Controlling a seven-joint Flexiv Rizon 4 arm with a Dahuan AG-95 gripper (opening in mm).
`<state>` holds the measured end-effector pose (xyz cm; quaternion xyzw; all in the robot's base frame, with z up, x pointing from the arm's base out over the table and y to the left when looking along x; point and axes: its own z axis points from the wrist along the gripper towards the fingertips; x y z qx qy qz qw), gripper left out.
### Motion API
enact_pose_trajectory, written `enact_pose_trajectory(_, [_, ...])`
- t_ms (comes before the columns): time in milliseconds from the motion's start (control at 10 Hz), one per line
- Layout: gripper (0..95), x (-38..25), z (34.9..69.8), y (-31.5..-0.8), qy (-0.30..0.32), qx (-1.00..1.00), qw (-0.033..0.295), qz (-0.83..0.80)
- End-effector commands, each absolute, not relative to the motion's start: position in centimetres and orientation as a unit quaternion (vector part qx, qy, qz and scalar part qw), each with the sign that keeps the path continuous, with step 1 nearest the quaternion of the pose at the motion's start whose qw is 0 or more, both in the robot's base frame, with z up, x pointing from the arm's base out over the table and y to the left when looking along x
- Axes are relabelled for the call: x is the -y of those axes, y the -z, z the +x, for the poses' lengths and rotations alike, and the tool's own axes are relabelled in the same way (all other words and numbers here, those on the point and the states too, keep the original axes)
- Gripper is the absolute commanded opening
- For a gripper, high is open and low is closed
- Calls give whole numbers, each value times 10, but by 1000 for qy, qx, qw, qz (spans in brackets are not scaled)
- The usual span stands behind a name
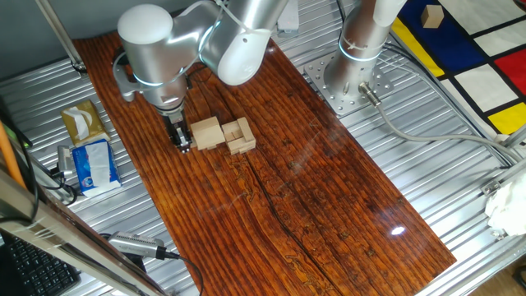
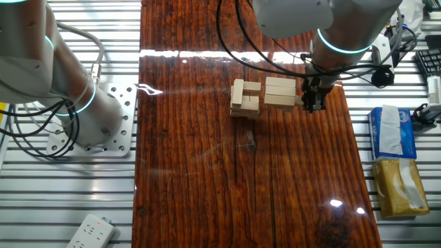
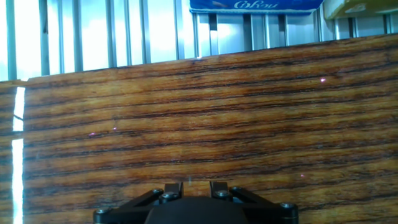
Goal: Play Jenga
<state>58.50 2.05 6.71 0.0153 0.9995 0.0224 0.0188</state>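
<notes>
The Jenga blocks are pale wood and stand in two small clusters on the dark wooden board. A squat stack [image 1: 207,131] [image 2: 280,93] is nearest my gripper. A crosswise stack [image 1: 239,136] [image 2: 246,98] stands just beyond it. My gripper [image 1: 182,141] [image 2: 313,100] points down, low over the board, right beside the squat stack's outer side. I cannot tell if it touches the stack. In the hand view the gripper [image 3: 195,186] shows a narrow gap between its fingers with only bare board in it. No blocks show in that view.
A blue tissue pack [image 1: 92,164] [image 2: 390,132] [image 3: 255,5] and a yellow-brown pack [image 1: 82,122] [image 2: 400,187] lie off the board's edge on the slatted metal table. A second arm's base [image 1: 349,74] [image 2: 89,131] is bolted beside the board. A tan cube [image 1: 431,15] lies far off.
</notes>
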Motion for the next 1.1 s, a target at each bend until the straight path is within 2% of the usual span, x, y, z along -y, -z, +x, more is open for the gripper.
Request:
enact_pose_trajectory(100, [190,-20,584,-66,-22,-999,21,17])
enact_pose_trajectory(400, [190,-20,583,-65,-23,-999,29,19])
enact_pose_trajectory(500, [380,-20,583,-65,-23,-999,30,18])
enact_pose_trajectory(1100, [380,-20,583,-65,-21,-999,29,13])
